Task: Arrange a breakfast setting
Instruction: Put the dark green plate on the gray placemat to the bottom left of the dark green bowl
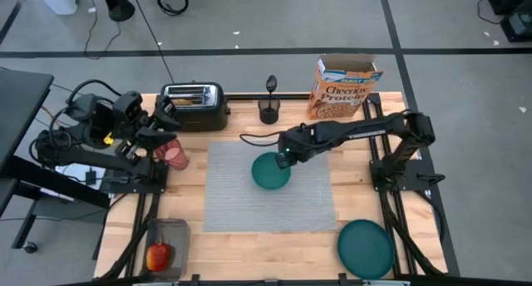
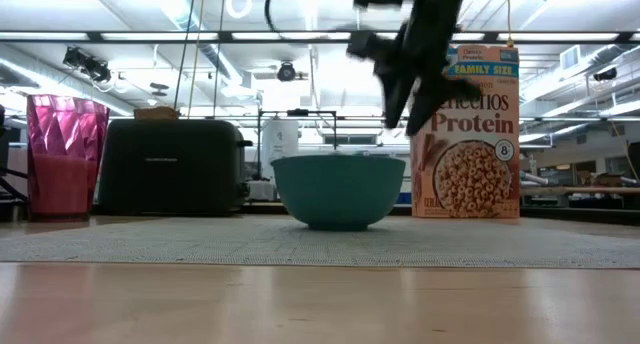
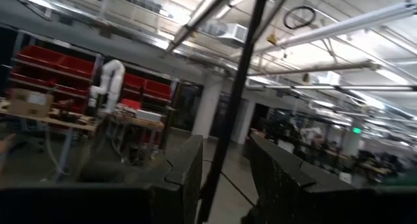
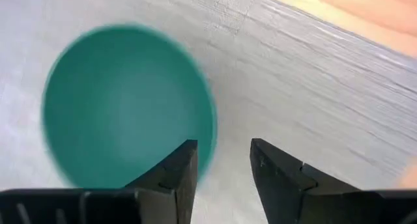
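High view: your grey ribbed placemat (image 1: 268, 188) lies at table centre, the teal bowl (image 1: 271, 171) upright on it. Right gripper (image 1: 286, 159) hovers over the bowl's rim, fingers apart, holding nothing. Left gripper (image 1: 166, 120) waits by the toaster (image 1: 194, 105), fingers apart.

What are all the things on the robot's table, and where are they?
placemat: one, grey, table middle
bowl: one, teal, on the placemat
plate: one, teal, near right corner
pink cup: one, left of the placemat
toaster: one, black, far left edge
black cup: one, far middle
Cheerios box: one, orange-yellow, far right
apple: one, red, near left corner
left gripper: raised beside the toaster
right gripper: open, just above the bowl's rim
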